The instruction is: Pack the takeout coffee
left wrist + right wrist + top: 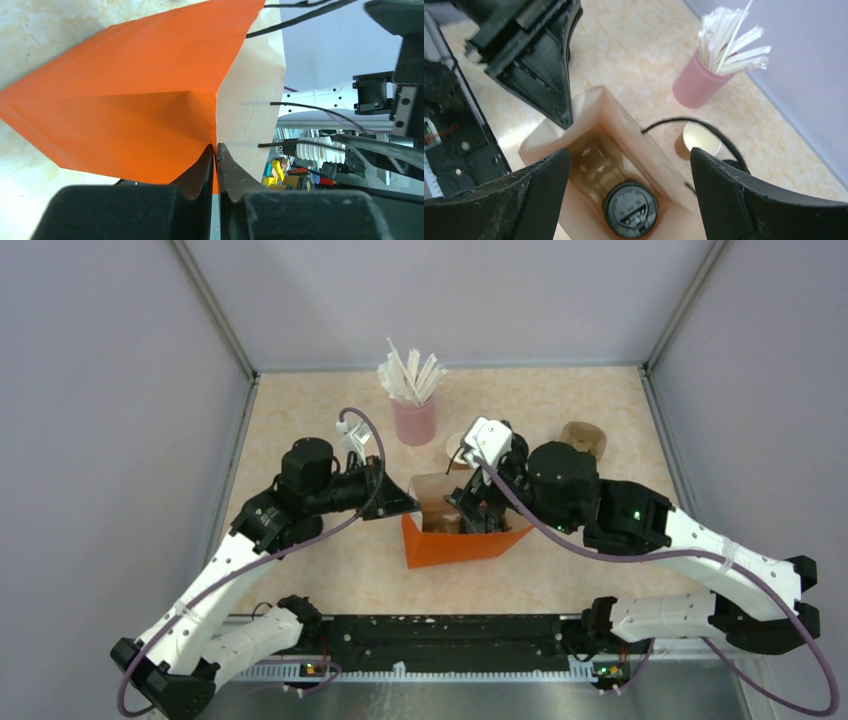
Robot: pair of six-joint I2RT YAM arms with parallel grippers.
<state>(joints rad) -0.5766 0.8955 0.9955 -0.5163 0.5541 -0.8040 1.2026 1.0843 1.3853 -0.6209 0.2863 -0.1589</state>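
Observation:
The orange bag point(460, 545) stands open at the table's middle. My left gripper point(408, 505) is shut on its left rim; in the left wrist view the jaws point(216, 147) pinch the orange paper point(140, 100). My right gripper point(470, 512) hovers open and empty over the bag's mouth. In the right wrist view, its gripper point(630, 156) frames a black-lidded coffee cup point(630, 209) seated in the tan carrier point(594, 160) at the bag's bottom. A lidless brown cup point(697, 140) stands behind the bag point(455, 447). Another cup carrier point(583, 440) is at the back right.
A pink cup of white straws point(413, 420) stands behind the bag, also in the right wrist view point(696, 82). Grey walls enclose the table on three sides. The black rail point(450, 635) runs along the near edge.

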